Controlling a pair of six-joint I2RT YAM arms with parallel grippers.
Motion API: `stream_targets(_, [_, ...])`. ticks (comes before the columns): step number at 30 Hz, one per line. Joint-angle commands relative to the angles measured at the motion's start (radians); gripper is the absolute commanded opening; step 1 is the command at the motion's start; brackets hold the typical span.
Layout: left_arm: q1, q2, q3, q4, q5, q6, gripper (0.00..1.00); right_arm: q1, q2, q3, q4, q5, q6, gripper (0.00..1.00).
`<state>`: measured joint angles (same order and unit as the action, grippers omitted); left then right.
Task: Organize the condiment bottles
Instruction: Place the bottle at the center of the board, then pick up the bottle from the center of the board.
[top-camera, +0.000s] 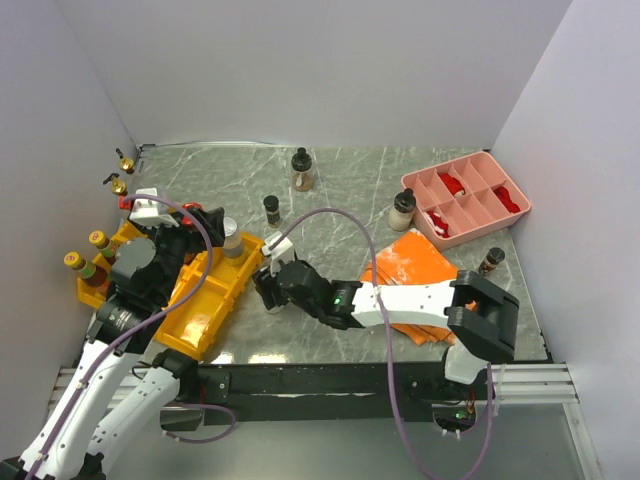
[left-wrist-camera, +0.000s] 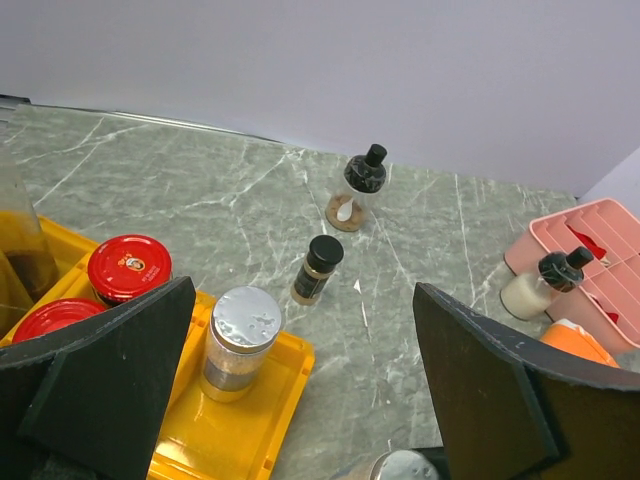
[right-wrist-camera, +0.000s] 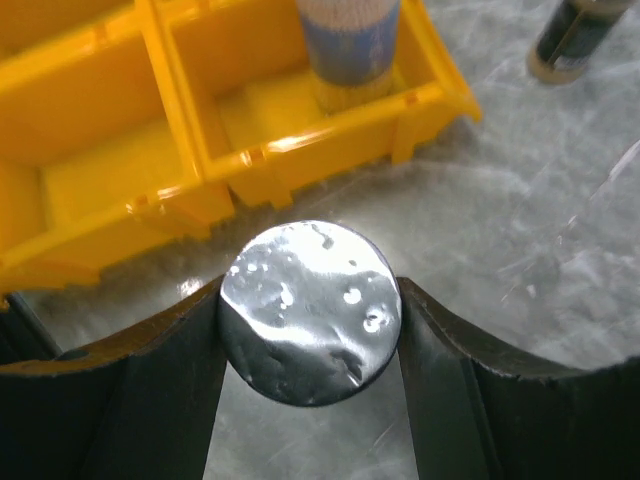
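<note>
My right gripper (right-wrist-camera: 310, 325) is shut on the sides of a silver-lidded jar (right-wrist-camera: 310, 310), just off the corner of the yellow bin (right-wrist-camera: 330, 130). In the top view it (top-camera: 266, 285) sits beside the bins. My left gripper (left-wrist-camera: 300, 330) is open and empty above the bin's end, where a second silver-lidded jar (left-wrist-camera: 238, 340) stands. Two red-lidded jars (left-wrist-camera: 128, 268) stand in the bin beside it. A small black-capped bottle (left-wrist-camera: 318, 268), a round black-topped jar (left-wrist-camera: 360, 185) and a white bottle (left-wrist-camera: 535, 285) stand on the table.
Yellow bins (top-camera: 205, 300) lie at the left. Gold-spout bottles (top-camera: 122, 172) and yellow-topped bottles (top-camera: 88, 252) stand by the left wall. A pink divided tray (top-camera: 465, 195) is at the back right, orange packets (top-camera: 410, 262) in front of it, and a dark bottle (top-camera: 491, 260) beside them.
</note>
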<state>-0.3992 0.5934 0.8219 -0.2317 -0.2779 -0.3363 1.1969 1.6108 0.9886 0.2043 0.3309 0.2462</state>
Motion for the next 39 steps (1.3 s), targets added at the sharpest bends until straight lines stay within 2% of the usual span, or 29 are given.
stream_targets(1, [0.005, 0.009, 0.002, 0.026, -0.015, -0.006, 0.96, 0.029, 0.027, 0.059, 0.050, 0.085, 0.030, 0.66])
stream_targets(2, [0.005, 0.013, 0.003, 0.022, -0.017, -0.007, 0.96, 0.032, 0.031, 0.071, 0.031, 0.089, 0.033, 0.71])
stream_targets(4, [0.005, 0.014, 0.008, 0.019, -0.023, -0.010, 0.96, 0.039, 0.026, 0.074, 0.023, 0.091, 0.028, 0.75])
stream_targets(10, [0.005, 0.025, 0.026, -0.001, -0.015, -0.017, 0.96, 0.046, -0.064, 0.081, -0.043, 0.083, 0.024, 1.00])
stream_targets(14, [0.005, 0.051, 0.054, -0.050, 0.038, -0.017, 0.97, 0.047, -0.179, 0.058, -0.118, 0.077, 0.027, 1.00])
stream_targets(23, [0.005, 0.151, 0.175, -0.294, 0.141, -0.018, 0.96, 0.043, -0.460, -0.042, -0.293, 0.184, 0.025, 1.00])
stream_targets(30, [0.003, 0.262, 0.260, -0.481, 0.287, -0.013, 0.99, 0.033, -0.661, -0.171, -0.309, 0.263, 0.034, 1.00])
stream_targets(35, [-0.033, 0.321, 0.253, -0.498, 0.281, -0.046, 0.95, 0.027, -0.749, -0.235, -0.305, 0.306, 0.018, 1.00])
stream_targets(38, [-0.130, 0.353, 0.247, -0.501, 0.177, -0.087, 0.95, 0.021, -0.785, -0.254, -0.312, 0.327, 0.011, 1.00])
stream_targets(39, [-0.192, 0.364, 0.247, -0.498, 0.151, -0.113, 0.95, 0.020, -0.795, -0.257, -0.312, 0.329, 0.008, 1.00])
